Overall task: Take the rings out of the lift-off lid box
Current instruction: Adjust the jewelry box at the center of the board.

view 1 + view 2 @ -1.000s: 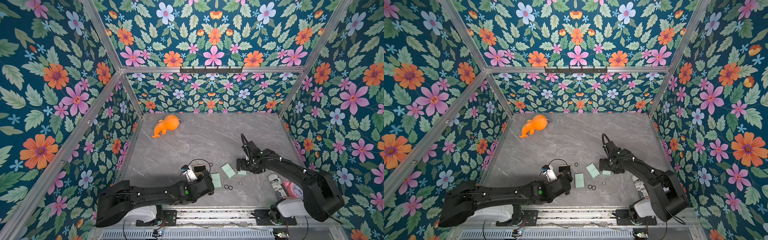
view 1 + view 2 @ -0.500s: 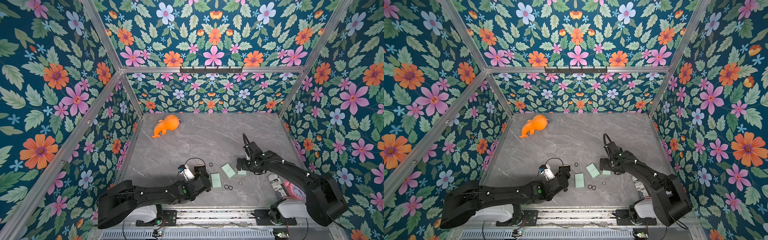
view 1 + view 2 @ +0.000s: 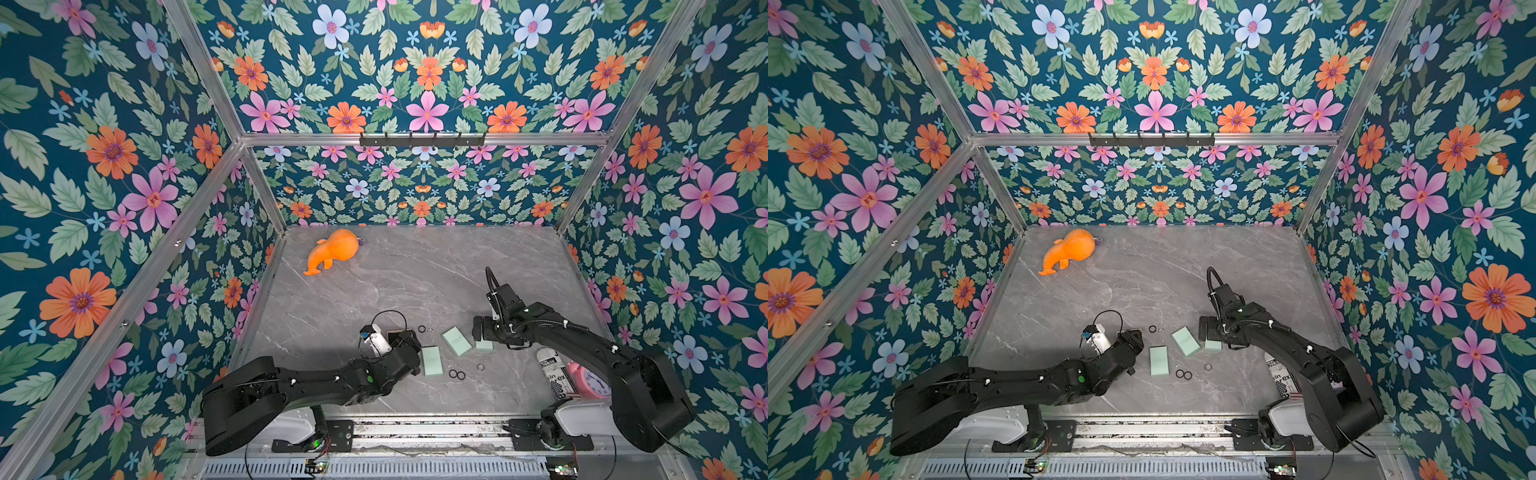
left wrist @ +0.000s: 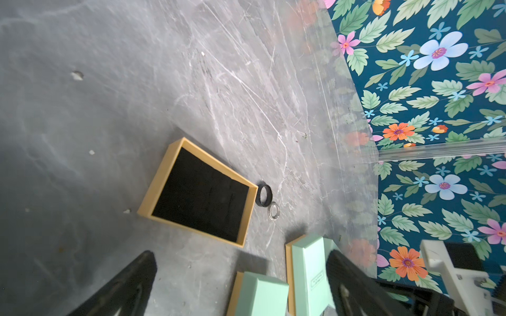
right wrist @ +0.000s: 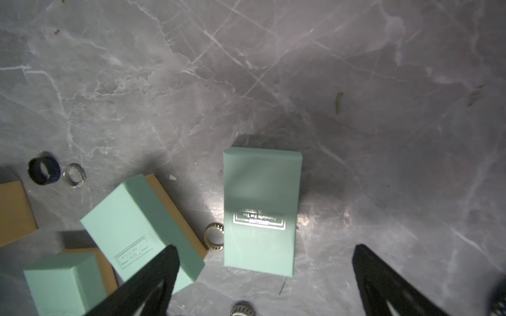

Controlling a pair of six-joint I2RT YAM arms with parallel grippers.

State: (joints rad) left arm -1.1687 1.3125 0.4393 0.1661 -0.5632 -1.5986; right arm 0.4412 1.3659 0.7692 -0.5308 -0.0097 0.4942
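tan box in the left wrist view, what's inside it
Only black foam shows in the tan box, no ring. A black ring and silver ring lie just outside it. Its dark slits can't be checked.

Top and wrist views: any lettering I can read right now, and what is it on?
"rex", below other cut-off letters: black-and-white printed can, partly hidden.
Silver framed stamp, flat mint-green box: upside down, too blurred to read.
Stamp, tilted mint-green box: too faint to read.
Dial, pink alarm clock: too small to read.
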